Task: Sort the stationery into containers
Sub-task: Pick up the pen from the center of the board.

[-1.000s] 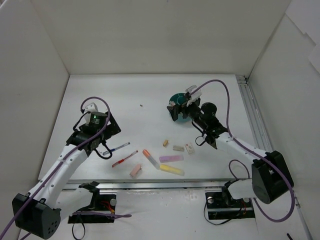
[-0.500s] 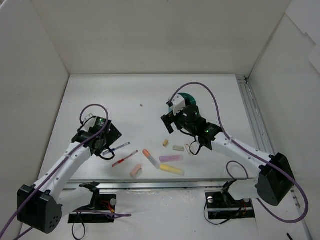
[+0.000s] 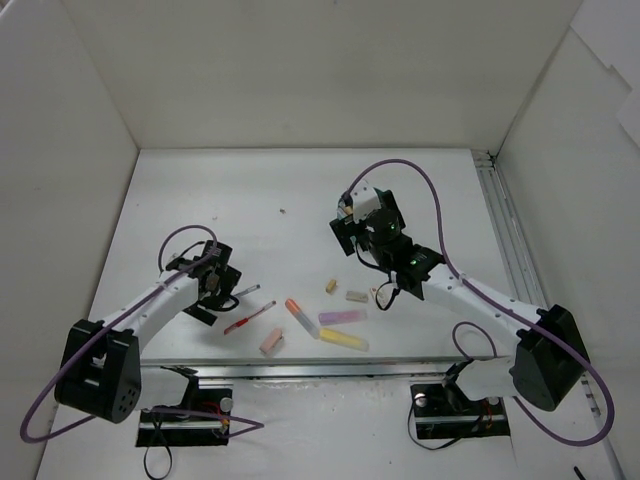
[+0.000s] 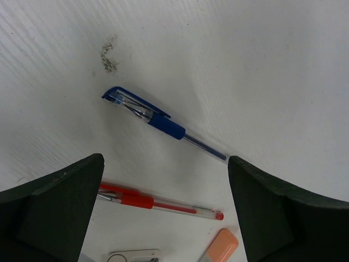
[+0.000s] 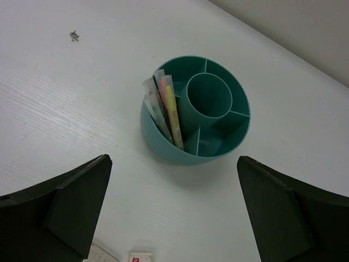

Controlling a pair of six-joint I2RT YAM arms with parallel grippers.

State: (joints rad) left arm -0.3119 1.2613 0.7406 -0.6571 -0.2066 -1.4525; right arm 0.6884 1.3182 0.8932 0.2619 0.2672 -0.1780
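My left gripper (image 4: 164, 166) is open and empty, low over the table between the blue pen (image 4: 158, 123) and the red pen (image 4: 158, 204); an orange highlighter (image 4: 221, 245) lies at its lower right. In the top view the left gripper (image 3: 213, 285) sits just left of the blue pen (image 3: 240, 291). My right gripper (image 5: 173, 164) is open and empty, above and in front of the round teal cup (image 5: 163, 147), which holds three highlighters (image 5: 168, 109) in its left compartment. In the top view the right gripper (image 3: 352, 232) hides the cup.
On the table near the front lie the red pen (image 3: 250, 317), the orange highlighter (image 3: 297, 313), a purple highlighter (image 3: 342, 317), a yellow highlighter (image 3: 343, 340), a pink eraser (image 3: 271, 342), a beige eraser (image 3: 330, 286) and two pale erasers (image 3: 357, 296). White walls enclose the table.
My left gripper has moved nearer and lower, down to the blue and red pens. My right gripper has drawn back from the cup and now hangs over its near side.
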